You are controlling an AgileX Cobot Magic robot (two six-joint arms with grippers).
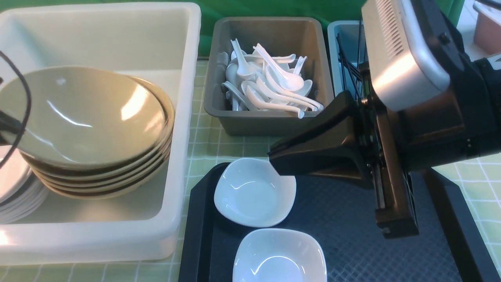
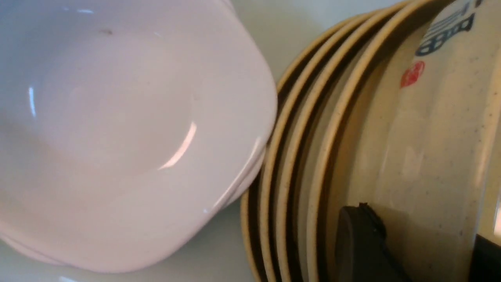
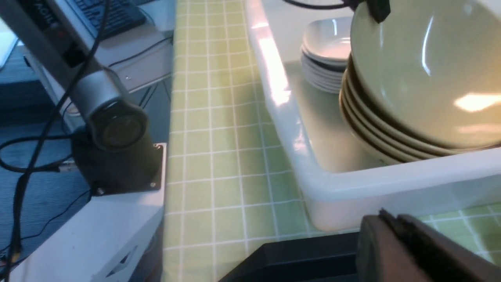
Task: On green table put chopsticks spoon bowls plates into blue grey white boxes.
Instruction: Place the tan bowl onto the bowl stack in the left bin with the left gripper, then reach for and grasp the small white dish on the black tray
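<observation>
The top beige ceramic bowl rests on a stack of like beige bowls inside the large white plastic box, on the robot's left. It is round, with no long axis. Its mouth faces up and looks tipped slightly out of line with the bowls beneath.

The left gripper has one dark finger on either side of this bowl's wall at the rim. It pinches the wall.

A pile of white square plates stands just beside the stack in the same box.

Farther right, the grey box holds jumbled white spoons. The blue box holds black chopsticks, their length running away from the robot.

The right gripper is pressed together and empty. It points left above a black tray, by the farther of two white square dishes, on the green checked counter.
</observation>
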